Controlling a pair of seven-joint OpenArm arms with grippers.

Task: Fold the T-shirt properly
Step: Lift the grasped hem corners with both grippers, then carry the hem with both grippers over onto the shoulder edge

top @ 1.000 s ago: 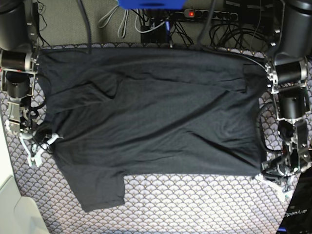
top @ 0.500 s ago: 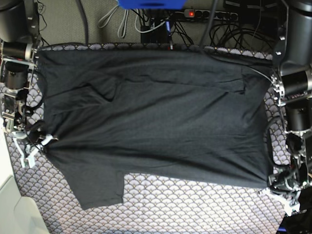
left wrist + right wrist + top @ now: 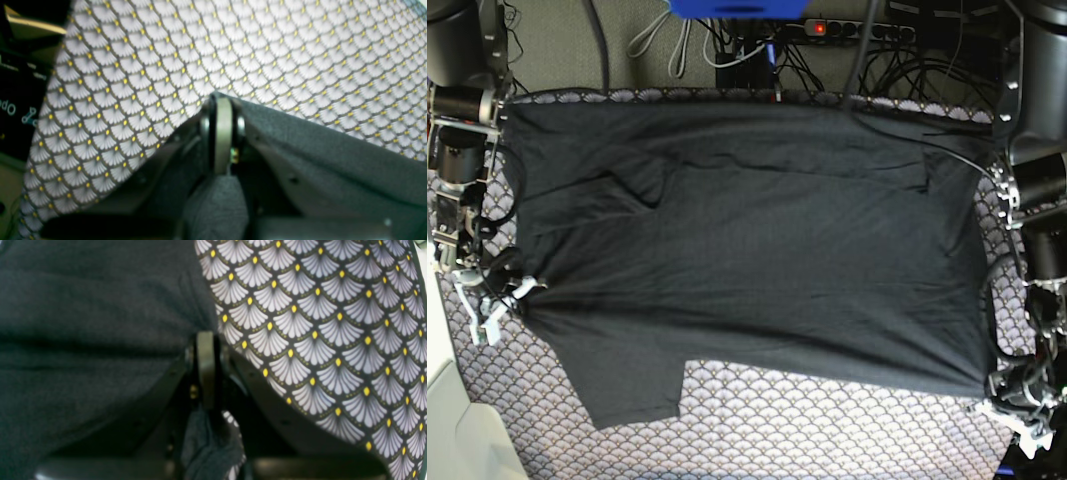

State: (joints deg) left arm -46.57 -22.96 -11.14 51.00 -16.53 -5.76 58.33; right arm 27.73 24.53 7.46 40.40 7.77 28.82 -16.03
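Both arms are pinching opposite edges of the large dark charcoal-grey short-sleeved T-shirt of thin soft fabric (image 3: 747, 250), which is lying spread across the counter (image 3: 827, 430) on the scallop-print grey-and-white tablecloth with yellow dots (image 3: 847, 440). The right gripper (image 3: 502, 295) is clenched on the shirt edge at the base view's left, just above the lower sleeve; its wrist view is showing the pale finger pads closed edge-on with grey cloth (image 3: 83, 323) bunching below them. The left gripper (image 3: 1012, 390) is clamped on the shirt's lower corner at the base view's right; its wrist view is showing the pads pressed together with fabric (image 3: 333, 160) running out from them in a taut ridge. Judgement: the two grips are sitting at opposite ends so the arms are tensioning the cloth between them, flattening the body before the first fold; the straight line of fabric from the left gripper fits that. The shirt is looking mostly flat but not clean: one sleeve is hanging toward the near edge of the counter at lower left (image 3: 627, 390), the other sleeve is folded in over the body at upper left (image 3: 632, 190), and shallow wrinkles are running across the middle. The far edge is lying along the counter's back border, close to the cables (image 3: 897, 50). No striped mark is showing in any view. Folding proper is looking not yet begun.
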